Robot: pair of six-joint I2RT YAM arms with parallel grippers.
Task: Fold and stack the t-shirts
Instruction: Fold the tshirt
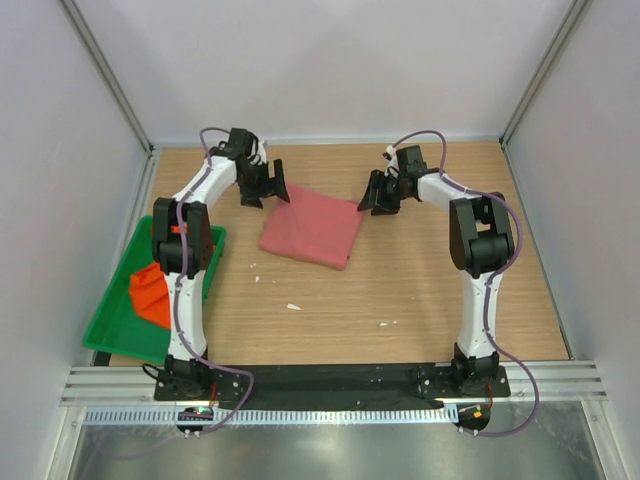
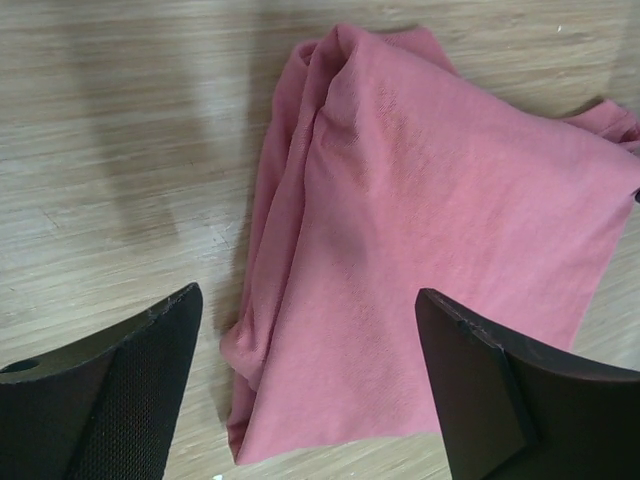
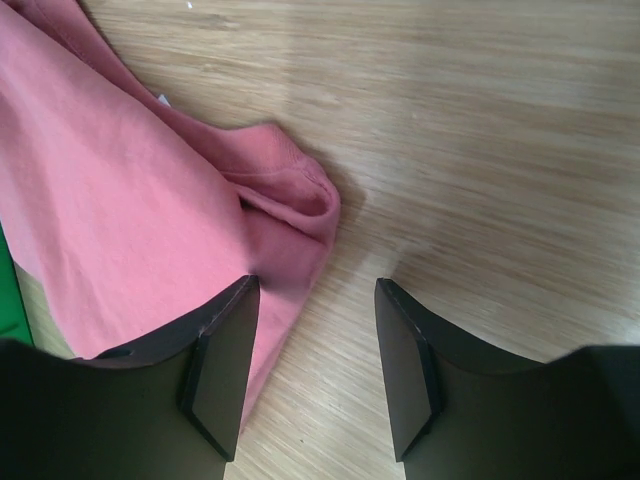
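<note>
Pink shirt lies folded; left tool wide, right tool narrower, both empty beside it. Advise pinching all layers at its corners evenly.

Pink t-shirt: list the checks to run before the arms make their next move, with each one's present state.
1. Pink t-shirt folded, lying on the table: ok.
2. Left gripper open, holding nothing: ok.
3. Right gripper half open, nothing between its jaws: ok.
4. Right gripper free of the pink hem: cannot tell.
5. Orange t-shirt folded: not ok, bunched in the green tray.
6. Shirts stacked: not ok.
</note>
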